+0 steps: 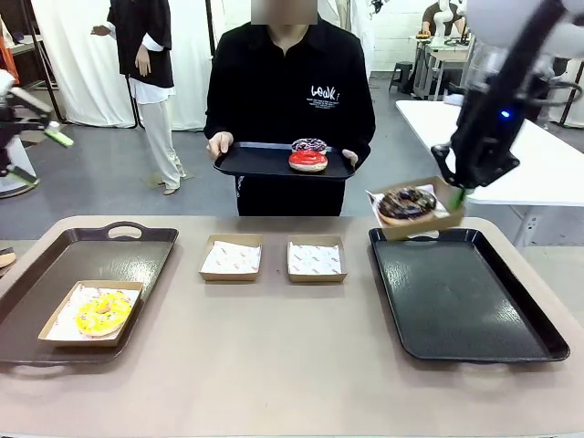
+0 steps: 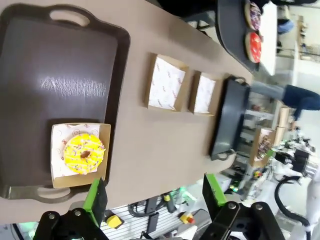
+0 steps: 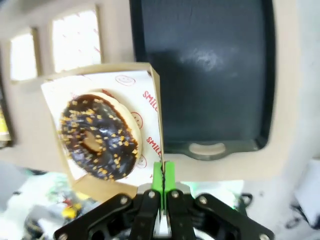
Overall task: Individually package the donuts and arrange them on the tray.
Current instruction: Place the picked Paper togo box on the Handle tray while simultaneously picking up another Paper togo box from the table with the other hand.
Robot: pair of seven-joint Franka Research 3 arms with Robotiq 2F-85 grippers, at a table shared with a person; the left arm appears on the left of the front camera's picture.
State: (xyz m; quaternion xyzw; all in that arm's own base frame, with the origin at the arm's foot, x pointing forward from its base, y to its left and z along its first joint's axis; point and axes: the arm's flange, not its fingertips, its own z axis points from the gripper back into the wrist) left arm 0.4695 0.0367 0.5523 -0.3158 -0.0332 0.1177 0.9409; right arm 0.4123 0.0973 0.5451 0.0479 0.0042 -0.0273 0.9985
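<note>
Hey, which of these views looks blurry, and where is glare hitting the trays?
Right wrist view: soft overall, the chocolate donut and its box slightly blurred, a pale glare patch on the black tray. Left wrist view: sharper, a whitish glare streak on the brown tray. Front view: crisp, evenly lit, just a faint sheen on the black tray.
</note>
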